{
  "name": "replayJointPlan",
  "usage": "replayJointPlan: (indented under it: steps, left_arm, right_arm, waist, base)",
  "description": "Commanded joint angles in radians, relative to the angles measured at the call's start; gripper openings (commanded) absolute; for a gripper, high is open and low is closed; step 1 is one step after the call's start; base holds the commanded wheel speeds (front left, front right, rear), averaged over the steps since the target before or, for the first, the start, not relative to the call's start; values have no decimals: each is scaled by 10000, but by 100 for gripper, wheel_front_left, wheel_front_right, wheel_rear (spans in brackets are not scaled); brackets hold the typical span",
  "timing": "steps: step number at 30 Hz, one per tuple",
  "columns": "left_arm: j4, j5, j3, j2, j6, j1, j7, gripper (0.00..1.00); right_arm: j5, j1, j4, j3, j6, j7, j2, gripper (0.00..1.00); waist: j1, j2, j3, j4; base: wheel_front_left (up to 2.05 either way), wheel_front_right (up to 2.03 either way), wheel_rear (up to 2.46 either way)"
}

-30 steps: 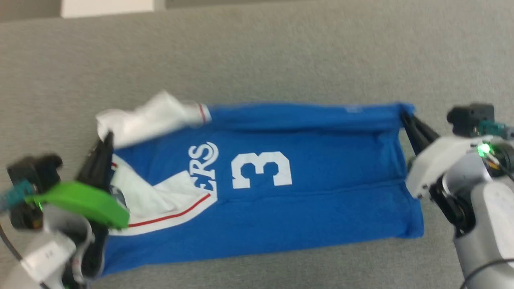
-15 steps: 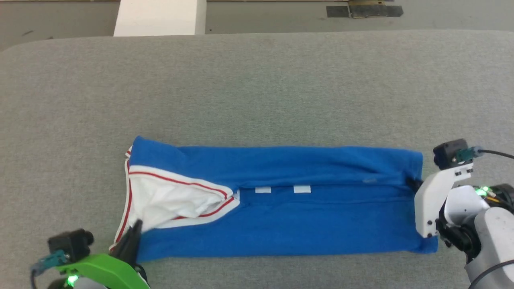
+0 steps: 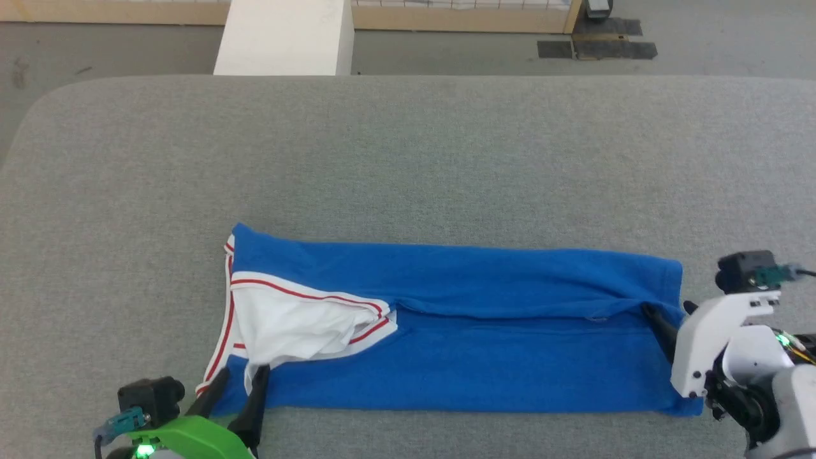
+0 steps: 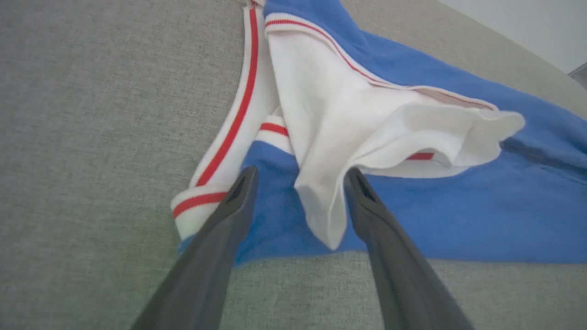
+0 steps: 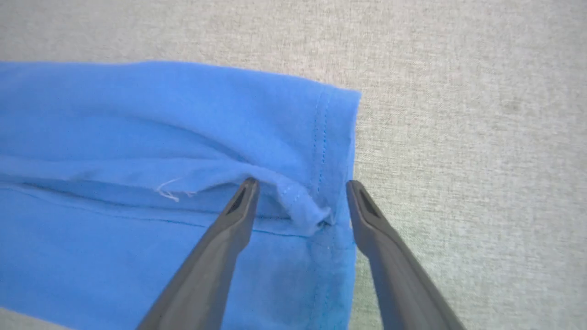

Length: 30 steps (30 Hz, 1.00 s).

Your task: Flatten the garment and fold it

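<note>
Blue garment [image 3: 484, 357] lies folded on grey surface [image 3: 408, 159]; left hand [image 4: 300, 176], right hand [image 5: 301, 184] spread wide, gripping nothing.

Grey fabric-covered table [image 3: 408, 146]; blue garment [image 3: 510, 357] lies flat, folded lengthwise, near front edge.

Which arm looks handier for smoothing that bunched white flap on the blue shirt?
Left, probably: its jaws stand open on either side of the flap's tip, while the right arm's open jaws sit at the garment's far end.
</note>
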Motion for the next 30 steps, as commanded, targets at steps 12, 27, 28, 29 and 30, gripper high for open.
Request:
replayJointPlan:
  steps: [12, 27, 28, 29, 30]
  left_arm:
    - [31, 1995, 359, -247, 557, -1138, -1708, 100]
    - [452, 4532, 1820, -1349, 499, -2449, -1798, 100]
    - [515, 4588, 1869, -1393, 477, -2482, -1798, 100]
    - [598, 4654, 1922, -1440, 453, -2518, -1798, 100]
    - [660, 4694, 1964, -1473, 429, -2542, -1798, 100]
  right_arm:
    - [-300, 1678, -2411, -1953, -15, -2164, 1769, 100]
    - [-213, -4, 1434, -2465, -15, -2412, 1871, 100]
    - [-324, -139, 1679, -2454, -15, -2197, 1871, 100]
    - [-449, -289, 1967, -2411, -15, -1877, 1871, 100]
    - [-550, -402, 2182, -2410, -15, -1617, 1871, 100]
  waist:
    - [1, 0, -550, 178]
    - [1, 0, -798, 6]
    - [1, 0, -804, 3]
    - [1, 0, -809, -3]
    - [1, 0, -815, -14]
  base:
    - [0, 0, 0]
    - [0, 0, 0]
    - [0, 0, 0]
    - [0, 0, 0]
    - [0, 0, 0]
